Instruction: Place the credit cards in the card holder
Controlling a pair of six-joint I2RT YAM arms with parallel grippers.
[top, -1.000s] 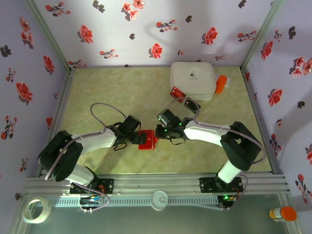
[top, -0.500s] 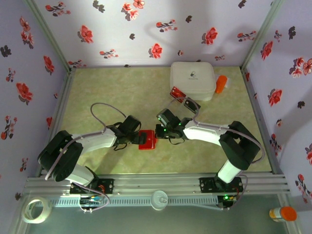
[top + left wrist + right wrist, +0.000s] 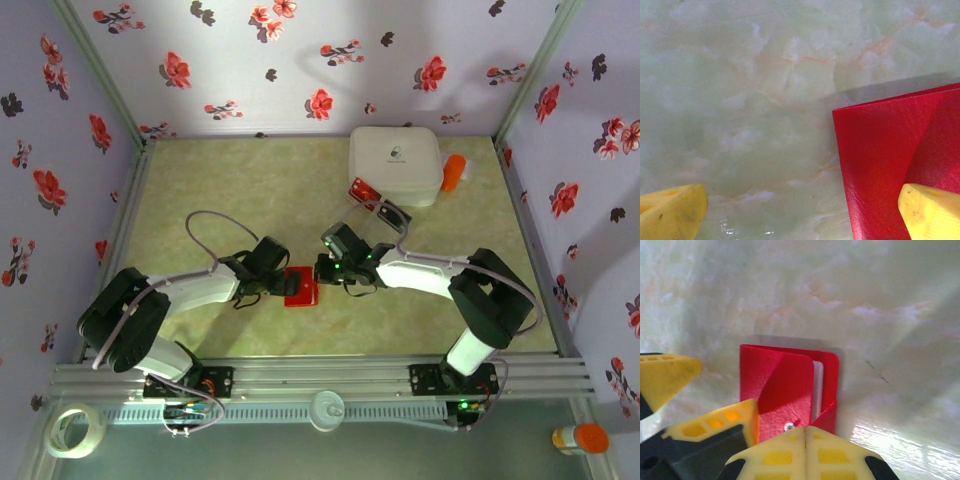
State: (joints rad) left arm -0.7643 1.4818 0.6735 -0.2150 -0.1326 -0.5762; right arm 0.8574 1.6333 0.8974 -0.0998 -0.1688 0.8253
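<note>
1. The red card holder (image 3: 782, 385) lies on the marbled green table (image 3: 220, 190), near the front and between the two arms. Its cover flap is a little raised, and a pale pocket edge shows under it.
2. The left gripper (image 3: 800, 215) stands wide apart and holds nothing — one yellow finger (image 3: 932, 212) is over the holder's corner, the other over bare table.
3. The right gripper (image 3: 805, 447) is closed at the holder's near edge, beside the snap button. Whether it pinches the flap or only touches it, I cannot tell.
4. The credit cards (image 3: 365, 191) lie well apart from the holder, just in front of the white box (image 3: 395, 163), so it seems no card is in yet.
5. In my judgement, the step in hand is to open the holder. The left finger should press the lower half flat while the right lifts the flap slowly — if the press is weak, the whole holder may slide or lift.
</note>
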